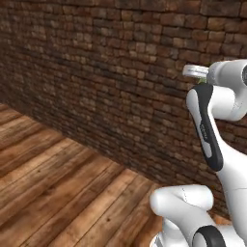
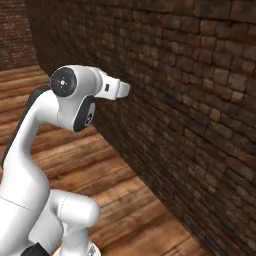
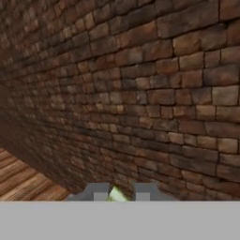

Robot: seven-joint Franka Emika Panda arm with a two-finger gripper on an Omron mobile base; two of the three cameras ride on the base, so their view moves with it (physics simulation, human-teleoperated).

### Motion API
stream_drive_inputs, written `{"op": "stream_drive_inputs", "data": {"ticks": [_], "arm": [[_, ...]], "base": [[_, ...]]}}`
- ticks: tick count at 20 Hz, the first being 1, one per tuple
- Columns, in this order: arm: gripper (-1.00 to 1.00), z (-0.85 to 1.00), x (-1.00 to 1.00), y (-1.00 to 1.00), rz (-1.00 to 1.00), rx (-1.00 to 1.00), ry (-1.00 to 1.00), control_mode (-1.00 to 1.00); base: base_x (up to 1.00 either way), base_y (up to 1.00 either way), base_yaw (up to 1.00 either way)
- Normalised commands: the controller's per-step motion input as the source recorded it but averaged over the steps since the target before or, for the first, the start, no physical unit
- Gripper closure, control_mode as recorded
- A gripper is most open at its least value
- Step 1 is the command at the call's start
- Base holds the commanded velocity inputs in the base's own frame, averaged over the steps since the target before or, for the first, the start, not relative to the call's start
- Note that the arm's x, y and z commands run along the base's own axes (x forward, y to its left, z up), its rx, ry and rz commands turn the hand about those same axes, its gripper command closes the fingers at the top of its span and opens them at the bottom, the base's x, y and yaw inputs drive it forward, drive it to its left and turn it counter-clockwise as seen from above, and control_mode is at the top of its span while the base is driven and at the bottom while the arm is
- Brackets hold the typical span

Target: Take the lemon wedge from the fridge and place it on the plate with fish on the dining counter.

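Glossy white rounded arm (image 2: 35, 150) links with black joint caps.

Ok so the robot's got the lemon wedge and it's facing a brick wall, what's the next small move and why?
Probably turn the base away from the brick wall to look for the dining counter. The gripper is shut on the lemon wedge, so the pick looks done, and ahead lie brick and wooden floor.

The lemon wedge (image 3: 117, 195) sits between the pincer (image 3: 121, 193) tips, brick wall (image 3: 140, 93) ahead, wooden floor (image 1: 58, 188) below
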Motion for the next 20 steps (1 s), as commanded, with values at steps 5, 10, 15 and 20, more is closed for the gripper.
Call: {"op": "stream_drive_inputs", "data": {"ticks": [5, 10, 15, 20], "arm": [[1.0, 0.0, 0.0, 0.0, 0.0, 0.0, 0.0, 1.0], [1.0, 0.0, 0.0, 0.0, 0.0, 0.0, 0.0, 1.0], [1.0, 0.0, 0.0, 0.0, 0.0, 0.0, 0.0, 1.0], [1.0, 0.0, 0.0, 0.0, 0.0, 0.0, 0.0, 1.0]], "base": [[0.0, 0.21, 0.92], [0.0, 0.23, 0.92], [0.48, 0.07, 0.84], [1.0, 0.0, 0.58]]}}
